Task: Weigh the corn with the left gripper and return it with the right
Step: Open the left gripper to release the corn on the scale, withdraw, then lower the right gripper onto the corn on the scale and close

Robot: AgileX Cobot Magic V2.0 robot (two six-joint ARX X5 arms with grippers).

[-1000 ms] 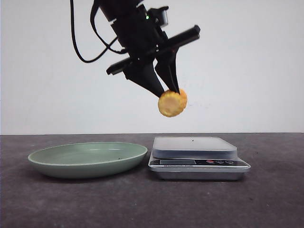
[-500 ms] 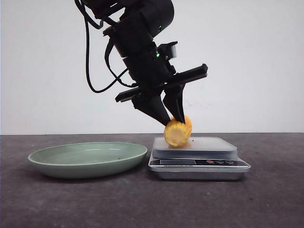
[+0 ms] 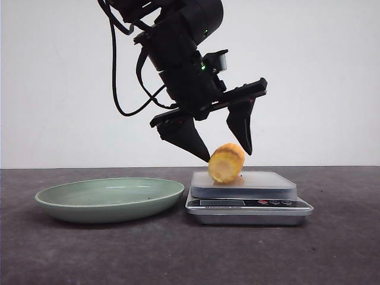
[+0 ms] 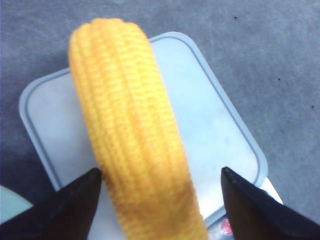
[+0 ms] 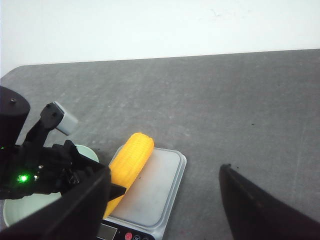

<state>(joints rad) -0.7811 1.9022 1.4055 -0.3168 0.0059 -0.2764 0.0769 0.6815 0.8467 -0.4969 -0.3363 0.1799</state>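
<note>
At the left of the front view a pale green, shallow, glossy ceramic plate [image 3: 110, 199] sits on the dark grey, finely speckled matte surface [image 3: 89, 255], with its rim just beside the scale and bare surface in front of it. Beside it to the right stands a small silver kitchen scale [image 3: 249, 205] with a smooth, pale rectangular weighing platform with rounded corners and a front strip of small red and dark buttons.

The short yellow-orange corn cob [image 3: 226, 162], bumpy with neat kernel rows and rounded at its end, lies on the left part of that platform; the left wrist view shows it [image 4: 132, 140] stretched lengthwise across the platform, with pale plastic bare on either side.

Above it hangs the left gripper [image 3: 224, 148] on a bulky black arm with a green light. Its pointed, wedge-shaped black fingers [image 3: 184, 138] are spread wide, one on each side of the cob, the left one's tip against it and only the right one apart from it, gripping nothing. The platform's right half lies free, and the surface right of the scale is bare to the frame edge.

In the right wrist view the right gripper [image 5: 162, 202] is spread wide too, well apart from the corn, with open grey surface beneath it.
</note>
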